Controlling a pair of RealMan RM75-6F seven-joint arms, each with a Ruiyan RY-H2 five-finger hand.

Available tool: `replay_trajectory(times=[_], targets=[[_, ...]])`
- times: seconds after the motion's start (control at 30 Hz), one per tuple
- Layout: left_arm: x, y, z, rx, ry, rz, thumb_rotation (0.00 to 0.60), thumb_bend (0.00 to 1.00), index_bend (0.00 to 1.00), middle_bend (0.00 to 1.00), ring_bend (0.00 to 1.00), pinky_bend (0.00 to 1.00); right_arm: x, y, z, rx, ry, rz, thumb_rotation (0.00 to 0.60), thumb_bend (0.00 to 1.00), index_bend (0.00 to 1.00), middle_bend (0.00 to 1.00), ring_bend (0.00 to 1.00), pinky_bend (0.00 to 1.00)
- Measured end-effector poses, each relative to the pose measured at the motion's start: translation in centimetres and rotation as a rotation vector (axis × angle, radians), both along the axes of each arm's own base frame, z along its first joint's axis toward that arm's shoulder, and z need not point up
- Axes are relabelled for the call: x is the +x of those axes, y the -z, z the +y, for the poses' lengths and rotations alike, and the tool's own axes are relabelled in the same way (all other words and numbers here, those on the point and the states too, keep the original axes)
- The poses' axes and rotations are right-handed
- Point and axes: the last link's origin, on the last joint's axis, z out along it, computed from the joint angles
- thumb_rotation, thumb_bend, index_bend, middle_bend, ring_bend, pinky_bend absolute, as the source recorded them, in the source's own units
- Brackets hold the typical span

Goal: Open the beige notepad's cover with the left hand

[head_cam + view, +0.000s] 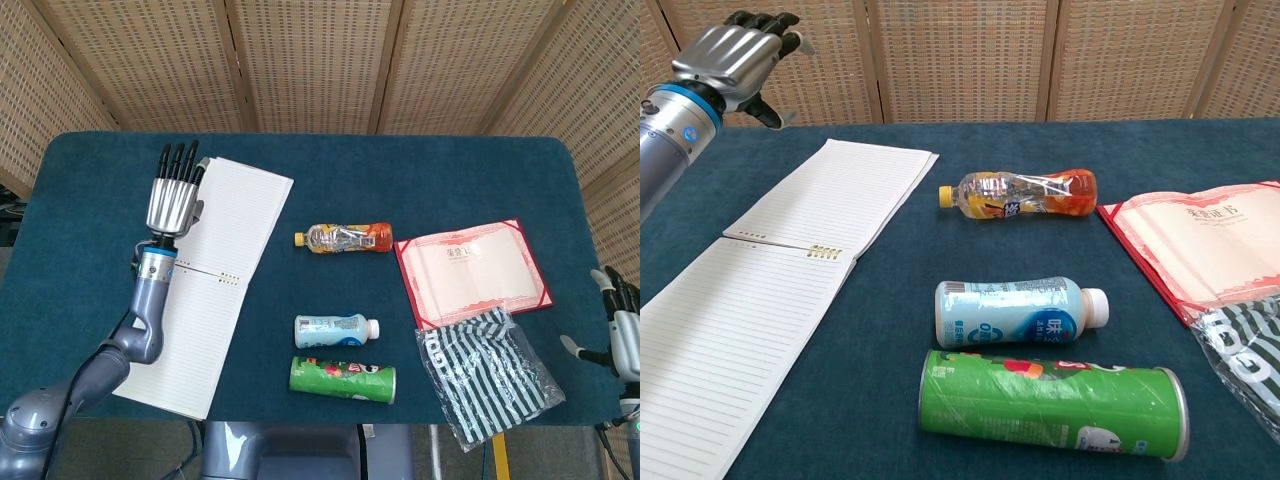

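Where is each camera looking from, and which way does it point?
Head view: high up, looking down on the whole table; shows the left hand over the open notepad, and the right hand at the edge.
Chest view: low, looking across the table toward the screen; shows only the left hand.
Both share the notepad, orange bottle and green can.

Notepad (205, 285) lies left of two bottles (337, 329) and a can; certificate (472, 271) right.

On the dark blue cloth-covered surface (420, 170), mid-frame: an yellow-capped clear juice bottle (344, 238), a pale blue bottle (336, 329), a green cylindrical can (342, 379). Right: an open red certificate folder (472, 272), a striped plastic bag (487, 375).
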Motion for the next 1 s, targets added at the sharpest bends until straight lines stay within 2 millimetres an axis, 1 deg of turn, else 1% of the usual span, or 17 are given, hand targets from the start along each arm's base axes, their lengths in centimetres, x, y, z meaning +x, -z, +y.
replay_trajectory(times=[0.07,0.17,0.23,0.3,0.4,0.6,0.63,0.73,0.83,0.93,1.0], targets=[[0.0,-0.2,-0.6,-0.013,0.002,-0.026,0.6,0.11,0.1,0.0,0.0,0.0,0.1,0.0,0.0,0.003,-0.001,0.002,0.6,0.21,0.03,0.0,0.0,0.0],[0.1,-0.5,-1.9,-0.046,0.006,-0.068,0.6,0.03,0.1,0.0,0.0,0.0,0.2,0.1,0.1,0.01,-0.001,0.007,0.6,0.21,0.03,0.0,0.0,0.0],[0.2,-0.9,-3.2,-0.073,0.008,-0.104,0.6,0.0,0.08,0.0,0.0,0.0,0.3,0.2,0.2,0.017,-0.002,0.012,0.6,0.21,0.03,0.0,0.0,0.0],[0.1,-1.3,-4.6,-0.098,0.006,-0.135,0.6,0.0,0.06,0.0,0.0,0.0,0.4,0.3,0.2,0.02,-0.003,0.018,0.6,0.21,0.03,0.0,0.0,0.0],[-0.6,-2.2,-7.3,-0.136,-0.018,-0.179,0.6,0.0,0.01,0.0,0.0,0.0,0.6,0.4,0.3,0.023,-0.009,0.026,0.6,0.21,0.03,0.0,0.0,0.0],[-3.8,-4.3,-13.6,-0.209,-0.126,-0.208,0.6,0.0,0.0,0.0,0.0,0.0,1.1,0.7,0.5,0.031,-0.022,0.046,0.6,0.21,0.03,0.0,0.0,0.0],[-4.4,-4.6,-15.1,-0.218,-0.15,-0.2,0.6,0.0,0.0,0.0,0.0,0.0,1.2,0.8,0.5,0.034,-0.024,0.051,0.6,0.21,0.03,0.0,0.0,0.0],[-5.9,-5.3,-18.8,-0.222,-0.21,-0.185,0.6,0.0,0.0,0.0,0.0,0.0,1.3,1.0,0.6,0.041,-0.028,0.06,0.6,0.21,0.03,0.0,0.0,0.0],[-7.2,-5.6,-21.6,-0.217,-0.258,-0.187,0.6,0.0,0.0,0.0,0.0,0.0,1.5,1.1,0.7,0.047,-0.032,0.066,0.6,0.21,0.03,0.0,0.0,0.0],[-7.8,-5.9,-23.1,-0.213,-0.28,-0.192,0.6,0.0,0.0,0.0,0.0,0.0,1.6,1.3,0.8,0.05,-0.035,0.071,0.6,0.21,0.03,0.0,0.0,0.0],[-8.1,-6.1,-23.6,-0.201,-0.283,-0.187,0.6,0.0,0.0,0.0,0.0,0.0,1.7,1.3,0.8,0.051,-0.037,0.074,0.6,0.21,0.03,0.0,0.0,0.0]])
